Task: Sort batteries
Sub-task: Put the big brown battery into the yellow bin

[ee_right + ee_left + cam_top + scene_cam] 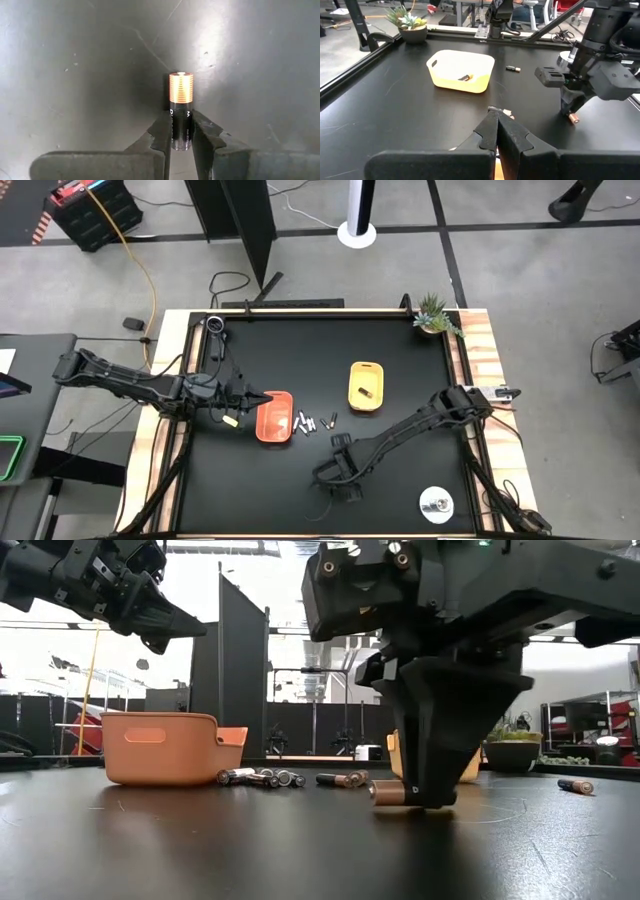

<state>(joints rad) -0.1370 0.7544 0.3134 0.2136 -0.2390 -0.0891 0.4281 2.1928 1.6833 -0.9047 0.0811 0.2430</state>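
My right gripper point(425, 795) point(181, 116) points down at the table's near middle, shut on a dark battery point(180, 107) with a copper end. My left gripper point(265, 398) point(497, 116) hovers shut above the orange tray point(275, 418) point(160, 748), holding nothing that I can see. Several loose batteries point(310, 422) point(262, 778) lie on the table between the orange tray and the yellow tray point(366, 385) point(461, 70). One dark battery point(465, 77) lies inside the yellow tray. Another battery point(513, 69) point(575, 785) lies alone on the table. My right gripper pinches the battery between its two fingers point(199, 131) on the dark half point(180, 131); the copper end point(180, 87) sticks out past the tips. The fingers come from above, pointing down, and lie across the battery. It lies level at the table surface point(395, 792).
A round silver disc point(436, 503) lies near the table's near right corner. A potted plant point(435, 315) point(410, 22) stands at the far right corner. The table has a raised black rim point(480, 350). Bare black surface lies along the near edge and far left.
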